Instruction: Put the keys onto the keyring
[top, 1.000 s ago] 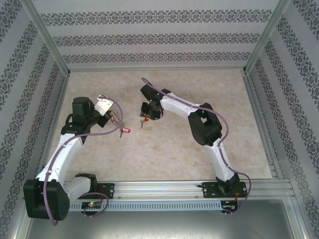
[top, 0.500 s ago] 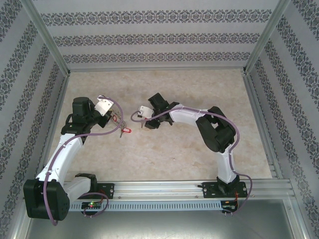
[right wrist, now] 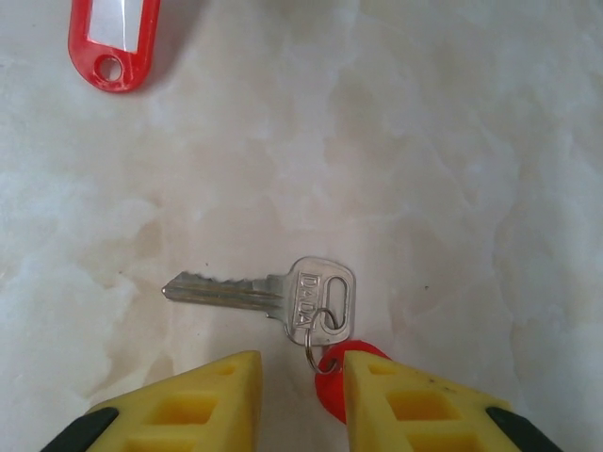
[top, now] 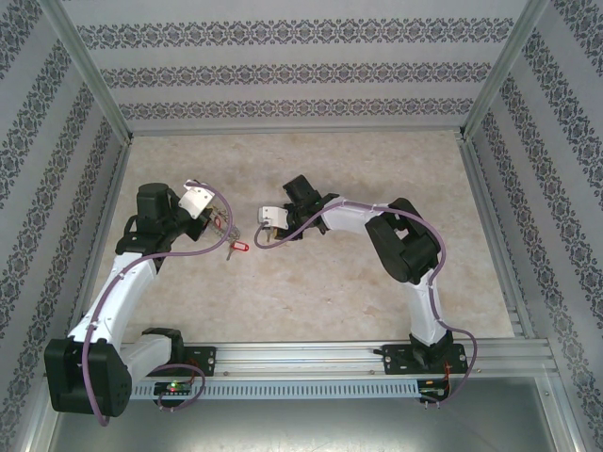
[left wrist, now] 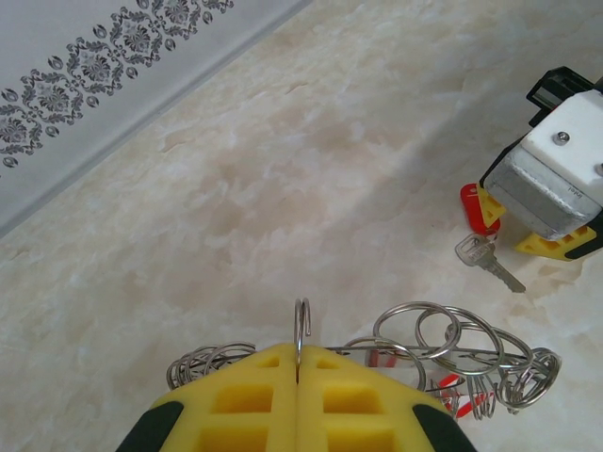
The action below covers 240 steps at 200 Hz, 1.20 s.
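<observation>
My left gripper (left wrist: 300, 363) is shut on the keyring (left wrist: 301, 325), a thin wire loop standing edge-on above the yellow pads. Several small split rings (left wrist: 443, 339) and red tag pieces hang along it on both sides. A silver key (right wrist: 259, 290) lies flat on the table, joined by a small ring to a red plastic tag (right wrist: 330, 384). My right gripper (right wrist: 301, 395) is open just behind that key, the tag resting against its right finger. In the top view the left gripper (top: 222, 224) and right gripper (top: 262, 232) are close together at mid-table.
A second red tag (right wrist: 118, 42) with a white label lies on the marble-patterned table (top: 377, 311) beyond the key, also seen in the top view (top: 237, 247). Patterned walls and metal rails enclose the table on three sides.
The right wrist has turned, its jaws staying low behind the key. The left arm and keyring have stayed in place.
</observation>
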Motion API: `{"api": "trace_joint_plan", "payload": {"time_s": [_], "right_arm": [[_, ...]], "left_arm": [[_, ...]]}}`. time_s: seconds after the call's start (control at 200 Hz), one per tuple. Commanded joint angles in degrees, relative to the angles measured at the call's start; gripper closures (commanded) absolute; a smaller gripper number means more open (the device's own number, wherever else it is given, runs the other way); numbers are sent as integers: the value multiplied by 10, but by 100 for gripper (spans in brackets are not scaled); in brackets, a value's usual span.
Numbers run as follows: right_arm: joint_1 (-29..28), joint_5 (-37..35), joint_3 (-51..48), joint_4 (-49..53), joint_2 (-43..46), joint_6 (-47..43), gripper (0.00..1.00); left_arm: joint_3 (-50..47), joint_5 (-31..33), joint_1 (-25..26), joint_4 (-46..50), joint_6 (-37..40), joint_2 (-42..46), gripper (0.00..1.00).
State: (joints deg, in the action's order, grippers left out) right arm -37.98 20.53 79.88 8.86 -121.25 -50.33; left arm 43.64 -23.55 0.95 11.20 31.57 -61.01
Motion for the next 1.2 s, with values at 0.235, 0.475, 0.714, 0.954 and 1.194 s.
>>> {"api": "trace_joint_plan", "payload": {"time_s": [0.235, 0.475, 0.714, 0.954, 1.194], "right_arm": [[-5, -37, 19, 1, -20, -22, 74], [-7, -45, 21, -1, -24, -21, 77], [-13, -53, 20, -16, -26, -16, 78], [-13, -53, 23, -13, -28, -15, 86], [-10, -36, 10, -35, -10, 7, 100]], "left_arm": [[-4, -15, -8, -35, -13, -6, 100], [-6, -14, -8, -34, -12, -6, 100], [-6, -17, -7, -37, -15, -8, 100], [-5, -18, -8, -37, -16, -8, 100], [-9, -46, -8, -45, -17, -5, 100]]}}
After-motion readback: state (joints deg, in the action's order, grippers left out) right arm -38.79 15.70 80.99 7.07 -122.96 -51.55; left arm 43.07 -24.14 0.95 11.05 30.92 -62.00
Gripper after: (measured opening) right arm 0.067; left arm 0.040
